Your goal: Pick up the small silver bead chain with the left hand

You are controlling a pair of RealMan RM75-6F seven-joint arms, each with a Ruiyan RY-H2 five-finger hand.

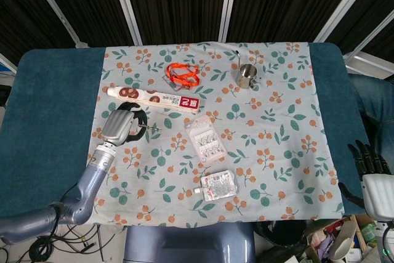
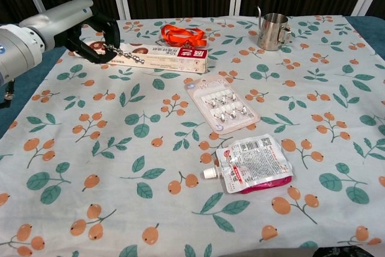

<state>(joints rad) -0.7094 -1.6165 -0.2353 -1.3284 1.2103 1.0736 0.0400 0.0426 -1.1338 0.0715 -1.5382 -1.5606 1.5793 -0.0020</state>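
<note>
My left hand (image 1: 120, 125) (image 2: 84, 25) is raised above the left side of the flowered cloth. It pinches the small silver bead chain (image 2: 128, 55) (image 1: 149, 127), whose free end sticks out to the right in the air. In the chest view the chain shows in front of the long white box. My right hand (image 1: 371, 165) hangs off the table's right edge at the lower right of the head view, its dark fingers spread with nothing in them.
A long white box (image 1: 154, 98) lies just beyond my left hand, with an orange lanyard (image 1: 183, 74) behind it. A steel cup (image 1: 247, 75) stands at the back. A blister pack (image 1: 205, 140) and a spouted pouch (image 1: 218, 185) lie mid-cloth.
</note>
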